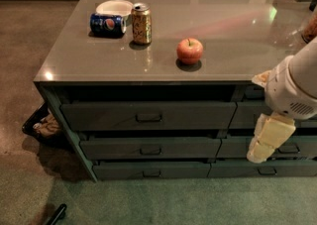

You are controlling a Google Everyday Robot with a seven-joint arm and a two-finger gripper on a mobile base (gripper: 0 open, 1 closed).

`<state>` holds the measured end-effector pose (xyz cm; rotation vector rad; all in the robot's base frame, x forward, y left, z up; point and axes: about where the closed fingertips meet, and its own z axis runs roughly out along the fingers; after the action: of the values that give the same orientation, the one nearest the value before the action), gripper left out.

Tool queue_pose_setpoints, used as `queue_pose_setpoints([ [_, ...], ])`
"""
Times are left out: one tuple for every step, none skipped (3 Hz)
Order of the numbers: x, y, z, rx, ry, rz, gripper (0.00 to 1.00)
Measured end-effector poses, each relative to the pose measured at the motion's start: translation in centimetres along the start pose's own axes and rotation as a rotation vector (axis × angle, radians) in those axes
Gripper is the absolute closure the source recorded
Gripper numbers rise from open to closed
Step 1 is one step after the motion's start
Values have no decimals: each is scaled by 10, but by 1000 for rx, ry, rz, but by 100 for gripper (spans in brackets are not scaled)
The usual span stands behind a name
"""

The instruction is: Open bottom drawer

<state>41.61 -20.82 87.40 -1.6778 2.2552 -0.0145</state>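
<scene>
The bottom drawer (124,170) is the slim dark grey-green front at the foot of the left three-drawer stack, with a small dark pull at its centre. It looks shut, flush with its frame. My gripper (261,153) hangs at the right on the white arm (297,87), pointing down. It is in front of the neighbouring stack, at the height of the middle drawer. It is to the right of the bottom drawer and a little above it, not touching it.
On the grey counter top (223,26) are a red apple (189,50), an upright gold can (141,23), a blue can on its side (106,24) and a white bowl (114,7). A dark bag (42,126) lies on the floor at the cabinet's left. The twin slim drawer (292,169) is at the right.
</scene>
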Motion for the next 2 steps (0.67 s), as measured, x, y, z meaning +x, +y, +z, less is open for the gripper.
queue_pose_setpoints([
  [-4,18,6,-8,-10,-23,0],
  [7,53,38,-3,-38,-10,0],
])
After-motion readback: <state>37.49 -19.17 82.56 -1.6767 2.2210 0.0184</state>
